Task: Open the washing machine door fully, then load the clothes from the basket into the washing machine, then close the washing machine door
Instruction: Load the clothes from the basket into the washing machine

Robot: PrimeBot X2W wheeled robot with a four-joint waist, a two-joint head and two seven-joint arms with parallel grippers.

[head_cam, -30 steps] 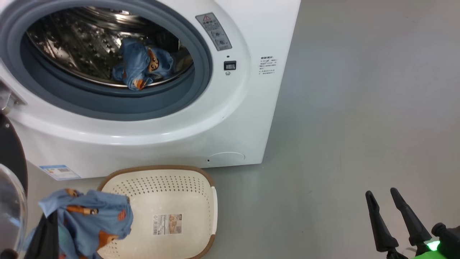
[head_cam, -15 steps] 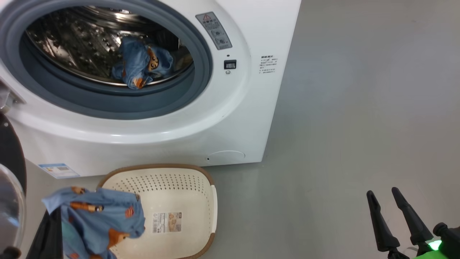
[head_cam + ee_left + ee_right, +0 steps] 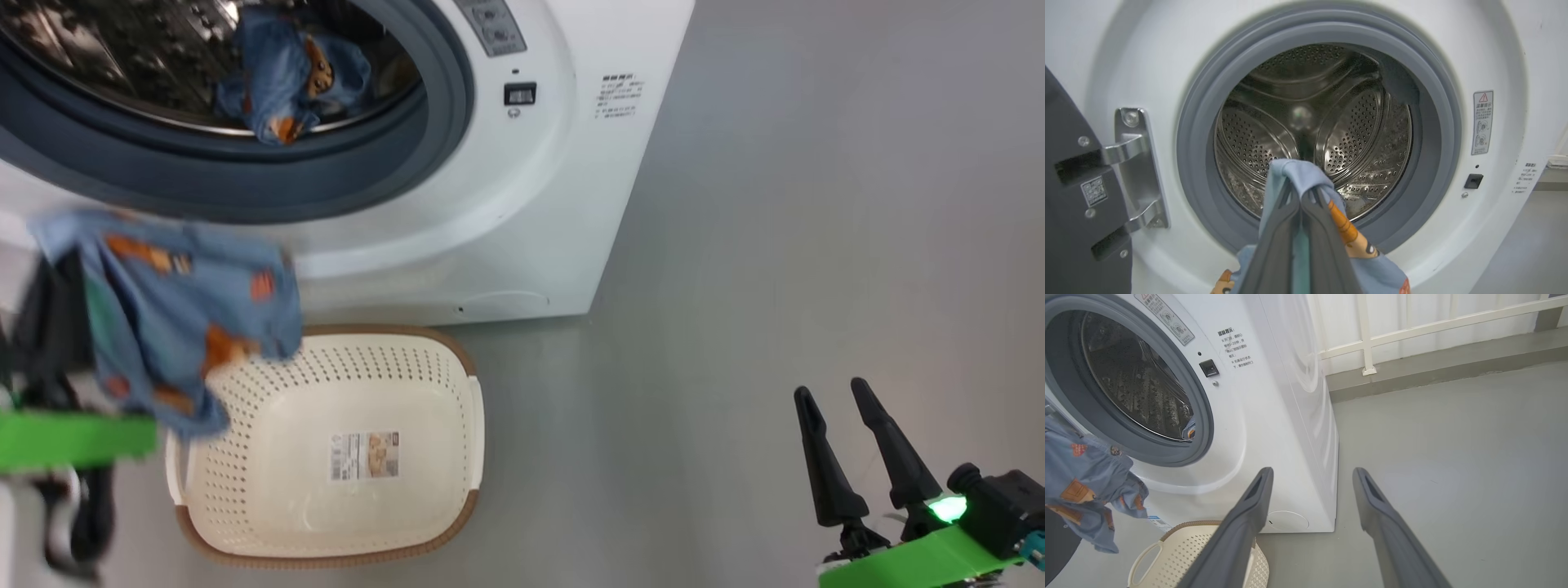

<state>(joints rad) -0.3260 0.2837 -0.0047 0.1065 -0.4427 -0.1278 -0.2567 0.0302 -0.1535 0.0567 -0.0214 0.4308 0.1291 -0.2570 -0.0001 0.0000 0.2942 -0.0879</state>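
My left gripper (image 3: 1300,194) is shut on a light blue garment with orange-brown figures (image 3: 1298,171), held up just before the open drum (image 3: 1310,122) of the washing machine (image 3: 531,204). In the head view this garment (image 3: 171,302) hangs over the basket's far left corner. A second blue garment (image 3: 282,77) lies inside the drum. The cream basket (image 3: 457,367) stands on the floor before the machine, holding no clothes. The door (image 3: 1065,143) stands swung open at the left on its hinge (image 3: 1133,163). My right gripper (image 3: 1313,471) is open, low at the right. The cream-yellow garment is out of view.
Grey floor (image 3: 775,245) stretches to the right of the machine. A white railing and low kerb (image 3: 1412,355) run behind it. The machine's round flap (image 3: 1288,520) sits low on its front, just beyond the basket (image 3: 1180,551).
The left gripper has lifted the blue garment from beside the basket up to the drum opening. The head camera has tilted, shifting the whole picture upward. The right gripper stays open.
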